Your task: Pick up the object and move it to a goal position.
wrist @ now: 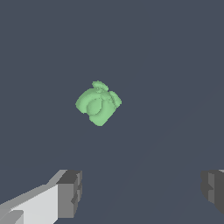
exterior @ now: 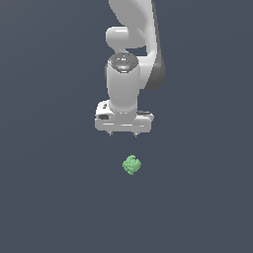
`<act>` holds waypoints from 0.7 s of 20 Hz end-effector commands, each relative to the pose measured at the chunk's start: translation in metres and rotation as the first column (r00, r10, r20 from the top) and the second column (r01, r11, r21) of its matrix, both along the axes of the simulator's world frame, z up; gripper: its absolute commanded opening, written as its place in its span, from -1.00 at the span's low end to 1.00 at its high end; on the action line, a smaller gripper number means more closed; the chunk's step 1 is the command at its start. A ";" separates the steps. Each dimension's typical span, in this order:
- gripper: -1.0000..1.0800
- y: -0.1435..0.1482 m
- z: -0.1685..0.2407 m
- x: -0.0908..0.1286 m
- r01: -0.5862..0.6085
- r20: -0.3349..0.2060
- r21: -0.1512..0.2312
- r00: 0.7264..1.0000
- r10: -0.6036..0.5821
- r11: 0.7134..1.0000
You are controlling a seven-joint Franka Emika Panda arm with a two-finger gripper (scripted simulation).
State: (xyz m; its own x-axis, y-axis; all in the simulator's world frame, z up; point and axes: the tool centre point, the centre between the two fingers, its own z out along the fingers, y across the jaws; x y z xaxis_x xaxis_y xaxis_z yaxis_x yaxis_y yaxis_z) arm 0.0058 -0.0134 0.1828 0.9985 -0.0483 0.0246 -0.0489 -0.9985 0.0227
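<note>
Hanging over a plain dark grey-blue floor (exterior: 44,197), the white Panda arm (exterior: 129,44) points its gripper (exterior: 123,134) straight down, jaws spread wide and holding nothing. Exterior view: only two short dark fingertip stubs poke out under the white gripper body, one toward each end of it, clear gap between them. Wrist view confirms this: gripper (wrist: 141,192) shows two fingers (wrist: 69,194) set far apart at opposite sides of the frame, grey pads facing each other, bare floor in the gap. Reference point is the object (exterior: 131,164), a small lumpy light-green blob, much narrower than the gripper body. In the exterior view the gripper sits above the object, roughly in line with it, the object sitting a touch toward the exterior view's right of the gripper's middle. Visible strip of floor separates fingertips and object, so no contact. Wrist view has the object (wrist: 98,103) ahead of the fingers, apart from both pads, not between them, and nearer the line of one finger than the other. Object surface is irregular, with a rounded dimple and a few small knobs along one edge. It appears to rest on the floor, though with no shadow rendered I can't tell that for certain. Floor is uniform around the object.
</note>
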 end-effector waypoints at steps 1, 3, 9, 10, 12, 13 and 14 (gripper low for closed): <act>0.92 0.000 0.000 0.000 0.000 0.000 0.000 1.000 0.000 1.000; 0.92 0.003 0.001 0.001 -0.004 0.002 0.001 1.000 0.004 1.000; 0.92 0.038 0.011 0.008 -0.047 0.025 0.014 0.999 0.047 0.999; 0.92 0.041 0.011 0.008 -0.051 0.027 0.015 0.998 0.050 0.999; 0.92 0.043 0.012 0.009 -0.052 0.028 0.016 0.998 0.052 0.998; 0.92 0.041 0.011 0.008 -0.051 0.027 0.015 0.998 0.050 0.999; 0.92 0.040 0.011 0.008 -0.050 0.026 0.015 0.998 0.050 0.999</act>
